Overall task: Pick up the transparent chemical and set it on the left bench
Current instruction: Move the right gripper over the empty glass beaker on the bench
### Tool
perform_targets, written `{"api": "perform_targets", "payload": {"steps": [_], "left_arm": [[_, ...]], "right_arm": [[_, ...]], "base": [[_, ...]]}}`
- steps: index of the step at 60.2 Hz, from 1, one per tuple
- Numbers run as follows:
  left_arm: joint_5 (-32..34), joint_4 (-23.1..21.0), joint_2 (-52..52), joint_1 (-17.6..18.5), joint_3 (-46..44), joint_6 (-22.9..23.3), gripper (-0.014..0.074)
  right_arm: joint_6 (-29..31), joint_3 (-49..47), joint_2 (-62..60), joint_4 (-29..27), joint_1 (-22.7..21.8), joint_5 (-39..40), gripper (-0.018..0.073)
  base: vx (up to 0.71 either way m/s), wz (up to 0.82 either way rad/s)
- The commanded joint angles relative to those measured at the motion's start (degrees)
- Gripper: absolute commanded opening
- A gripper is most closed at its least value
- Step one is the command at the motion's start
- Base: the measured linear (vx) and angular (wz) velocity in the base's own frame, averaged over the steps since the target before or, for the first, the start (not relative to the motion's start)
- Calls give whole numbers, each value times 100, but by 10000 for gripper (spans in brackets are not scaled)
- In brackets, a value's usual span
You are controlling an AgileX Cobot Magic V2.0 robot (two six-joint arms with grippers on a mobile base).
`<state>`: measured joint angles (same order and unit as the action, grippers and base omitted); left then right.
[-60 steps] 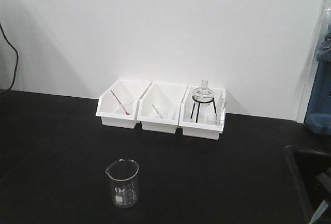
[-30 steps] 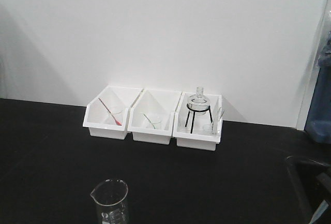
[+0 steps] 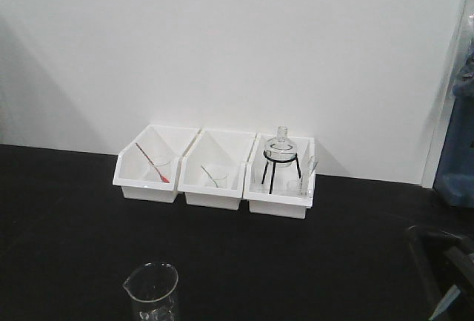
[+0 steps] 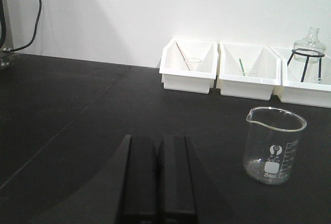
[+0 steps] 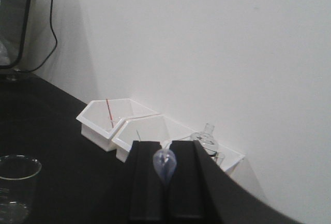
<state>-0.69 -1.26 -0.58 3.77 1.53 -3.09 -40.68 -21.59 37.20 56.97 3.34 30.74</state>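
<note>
Transparent chemical (image 4: 274, 146) upright on the black surface (image 4: 77, 110) before the bins (image 4: 189, 76). Left end effector (image 4: 158, 144) narrow, empty; right end effector (image 5: 165, 147) clamps a clear dropper (image 5: 164, 166). Likely delivery; next, steady descent, gentle release.

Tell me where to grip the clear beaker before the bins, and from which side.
Take the clear beaker across its straight wall, below the flared rim, approaching level from where the left gripper sits. It stands upright, and the rim's spout would likely slip.
</note>
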Motion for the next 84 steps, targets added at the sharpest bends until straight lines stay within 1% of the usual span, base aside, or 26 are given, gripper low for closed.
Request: {"api": "perform_targets", "payload": {"steps": [1, 4, 8, 12, 14, 17, 20, 23, 24, 26, 27, 29, 32, 35, 39, 43, 46, 51, 63, 69, 77, 84], "left_arm": [[449, -4, -110, 10, 93, 45, -3], [449, -4, -110, 10, 93, 45, -3], [449, -4, -110, 10, 93, 45, -3], [449, -4, -110, 10, 93, 45, -3], [449, -4, -110, 10, 93, 45, -3], [449, -4, -110, 10, 93, 45, -3], [449, -4, -110, 10, 93, 45, -3], [449, -4, -110, 10, 93, 45, -3], [449, -4, -110, 10, 93, 45, -3], [449, -4, -110, 10, 93, 45, -3], [449, -4, -110, 10, 93, 45, -3], [449, -4, -110, 10, 93, 45, -3], [449, -4, -110, 10, 93, 45, -3], [449, -4, -110, 10, 93, 45, -3], [449, -4, -110, 10, 93, 45, -3], [449, -4, -110, 10, 93, 45, -3], [449, -4, -110, 10, 93, 45, -3], [449, -4, -110, 10, 93, 45, -3], [449, -4, -110, 10, 93, 45, -3], [449, -4, -110, 10, 93, 45, -3], [449, -4, -110, 10, 93, 45, -3], [449, -4, -110, 10, 93, 45, -3]], "right_arm": [[-91, -344, 313, -198, -1, 979, -4], [-257, -625, 565, -123, -1, 1525, -3], [-485, -1061, 920, 139, -1, 1838, -3], [-732, -1584, 1350, 507, 67, 1800, -3], [-825, -1832, 1576, 700, 183, 1743, -3], [-979, -2197, 1884, 890, 480, 1576, -3], [-1109, -2437, 2207, 887, 796, 1338, -3], [-1148, -2728, 2602, 782, 1312, 925, -3], [-1135, -2833, 2755, 710, 1522, 609, -3], [-1067, -2980, 2974, 592, 1807, 247, -3], [-1015, -3093, 3146, 485, 2017, -41, -3], [-886, -3211, 3380, 314, 2280, -408, -3], [-492, -3597, 3874, -97, 2721, -969, -3], [-169, -3905, 4315, -464, 3000, -1181, -3], [277, -4300, 4883, -845, 3243, -1120, -3], [816, -4808, 5546, -1064, 3331, -1022, -3], [934, -5110, 5917, -1221, 3380, -1005, -3], [906, -5570, 6397, -1464, 3394, -948, -3], [978, -6250, 6935, -1494, 3435, -503, -3], [950, -6425, 7157, -1514, 3435, -479, -3], [865, -6444, 7442, -1514, 3448, -210, -3], [724, -6444, 7577, -1514, 3495, -273, 2]], "base": [[0, 0], [0, 0], [0, 0], [0, 0], [0, 0], [0, 0], [0, 0], [0, 0], [0, 0], [0, 0], [0, 0], [0, 0], [0, 0], [0, 0], [0, 0], [0, 0], [0, 0], [0, 0], [0, 0], [0, 0], [0, 0], [0, 0]]}}
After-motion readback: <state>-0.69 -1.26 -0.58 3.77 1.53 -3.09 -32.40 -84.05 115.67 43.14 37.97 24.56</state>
